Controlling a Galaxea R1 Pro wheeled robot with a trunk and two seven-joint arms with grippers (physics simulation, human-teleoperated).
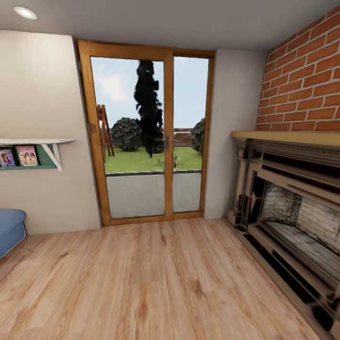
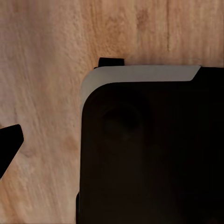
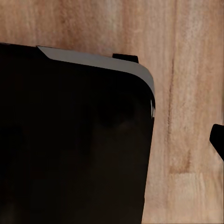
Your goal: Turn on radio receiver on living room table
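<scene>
Wood planks (image 1: pixel 156 283) floor the living room, where no radio or table is in sight. One glazed door (image 1: pixel 146 132) with two panes, one brick wall (image 1: pixel 302 71), one fireplace (image 1: pixel 293 208), one shelf (image 1: pixel 35 141), a blue sofa corner (image 1: pixel 9 229). Both wrist views look down on the robot's dark rounded base (image 2: pixel 149 149); jaw spread cannot be told.

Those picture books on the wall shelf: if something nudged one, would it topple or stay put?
The books look thin and stand upright, face out, so a nudge would probably tip one over. The shelf back is close behind, so one would likely fall forward. They seem stiff-covered and light, though they are too small to judge surely.
</scene>
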